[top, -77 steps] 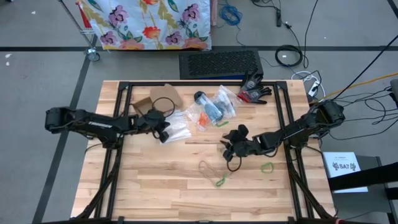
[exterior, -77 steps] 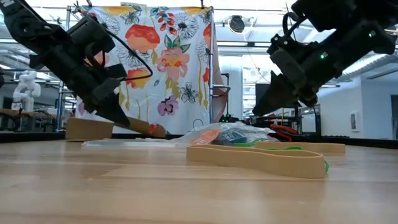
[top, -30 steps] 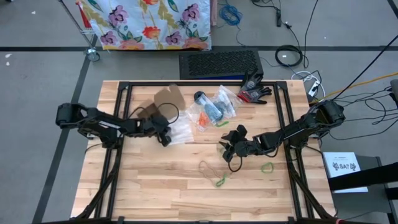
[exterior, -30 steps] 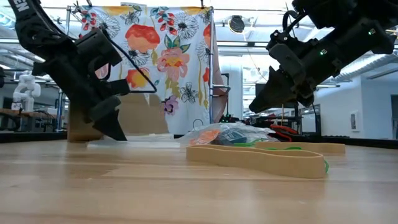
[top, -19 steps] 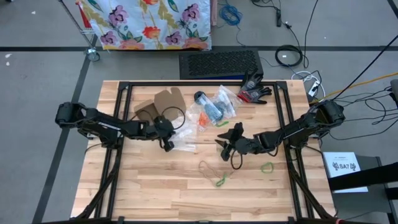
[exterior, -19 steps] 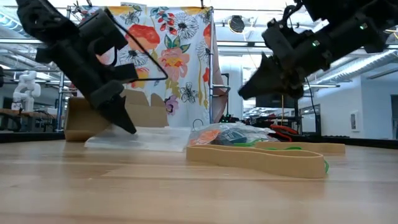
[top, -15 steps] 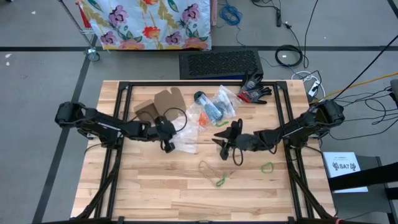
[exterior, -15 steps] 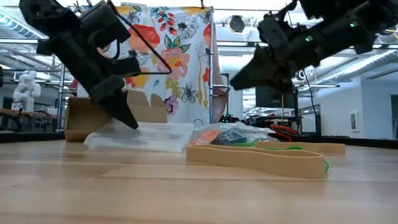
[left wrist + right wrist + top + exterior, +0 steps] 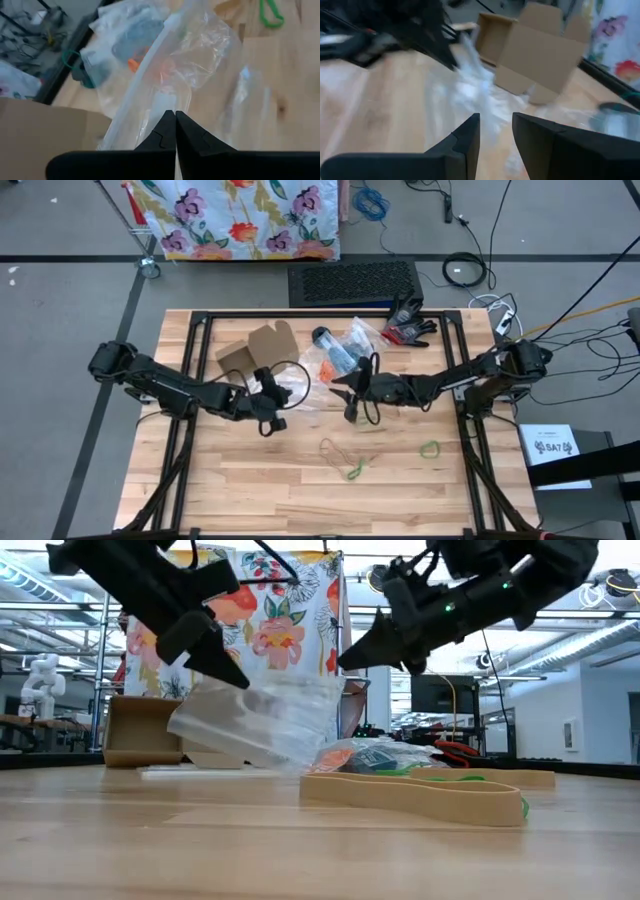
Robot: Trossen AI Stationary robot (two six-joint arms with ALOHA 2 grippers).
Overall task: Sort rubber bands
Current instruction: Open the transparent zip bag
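High view: the left gripper [image 9: 268,406] is seen pressed together on a clear plastic bag [image 9: 292,389], which is lifted off the table [image 9: 240,490]. The right gripper [image 9: 346,399] is placed just beside it on the far side of the bag, fingers spread, nothing held. Behind the left gripper one open cardboard box [image 9: 255,346] is found. Behind the right gripper a heap of filled bags [image 9: 345,352] is seen, with orange and blue bits inside. Loose rubber bands [image 9: 341,452] are counted in front of the right gripper – one tan loop, one green loop [image 9: 355,470] touching it, and one more green loop [image 9: 430,449] well apart toward the right arm's side. One pair of gloves [image 9: 408,321] is seen at the far edge.

Low view: the bag [image 9: 262,721] is shown hanging tilted from the left gripper [image 9: 232,673], clear of the wood. The right gripper [image 9: 352,659] is held above and beside it, apart from it. One tan band [image 9: 412,796] is laid nearest the camera, green showing behind it.

Left wrist view: the fingers [image 9: 161,136] are shown shut tight on the bag's edge [image 9: 165,100]; one green band [image 9: 270,14] is seen beyond.

Right wrist view: the two fingers [image 9: 465,140] are shown apart – the bag [image 9: 475,80] and the box [image 9: 535,50] lie ahead, the bag pinched by the other arm's gripper.
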